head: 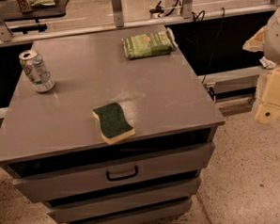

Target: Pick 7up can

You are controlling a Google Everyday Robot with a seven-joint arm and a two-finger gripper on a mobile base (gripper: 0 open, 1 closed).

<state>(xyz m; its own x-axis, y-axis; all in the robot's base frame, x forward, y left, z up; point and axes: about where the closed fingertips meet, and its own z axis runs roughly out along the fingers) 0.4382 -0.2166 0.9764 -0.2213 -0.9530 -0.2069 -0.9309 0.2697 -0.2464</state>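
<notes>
The 7up can [36,71] stands upright near the left edge of the grey cabinet top [105,82]; it is silver-white with green markings and a silver top. My gripper [271,97] hangs at the right edge of the camera view, off the cabinet's right side and over the floor, far from the can. It holds nothing that I can see.
A green-and-yellow sponge [113,122] lies near the cabinet's front edge. A green snack bag [149,44] lies at the back right of the top. The cabinet has drawers [122,172] in front. A railing [126,22] and cables run behind it.
</notes>
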